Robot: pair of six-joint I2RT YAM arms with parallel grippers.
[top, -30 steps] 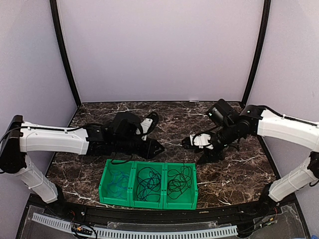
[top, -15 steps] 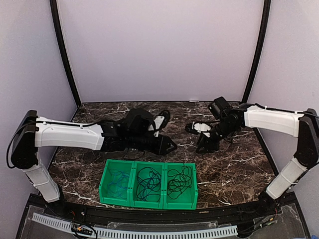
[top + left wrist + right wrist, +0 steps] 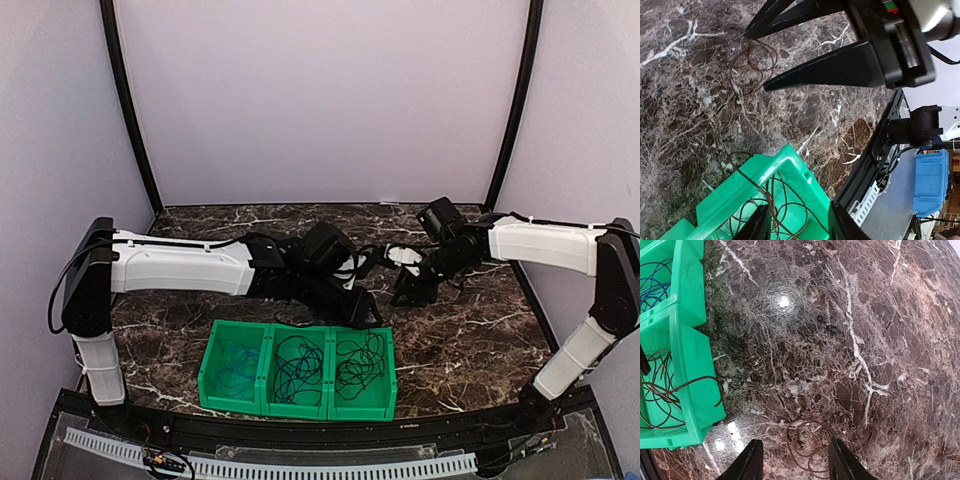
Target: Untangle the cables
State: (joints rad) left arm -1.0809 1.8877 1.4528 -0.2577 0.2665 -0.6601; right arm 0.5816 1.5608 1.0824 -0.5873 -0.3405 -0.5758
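A loose dark brown cable (image 3: 810, 445) lies coiled on the marble, below and between the fingers of my open right gripper (image 3: 796, 442). The same cable (image 3: 752, 65) shows in the left wrist view under the right gripper's fingertips (image 3: 790, 80). My left gripper (image 3: 797, 212) is open over the right compartment of the green tray (image 3: 330, 405). The dark cable (image 3: 772, 200) in that compartment loops over the rim close to one finger. In the top view the left compartment holds a blue cable (image 3: 237, 365), the middle one dark and blue cables (image 3: 298, 365), and the right one a dark cable (image 3: 360, 365).
The green tray (image 3: 690, 365) sits near the table's front edge (image 3: 880, 150), with both grippers (image 3: 368, 312) (image 3: 405, 290) close together just behind its right end. Black corner posts (image 3: 130, 110) and lilac walls enclose the marble table (image 3: 480, 340).
My left arm has swung right, from behind the tray's middle to over its right compartment, and its jaws have widened. The right gripper drew back at first, then held still.
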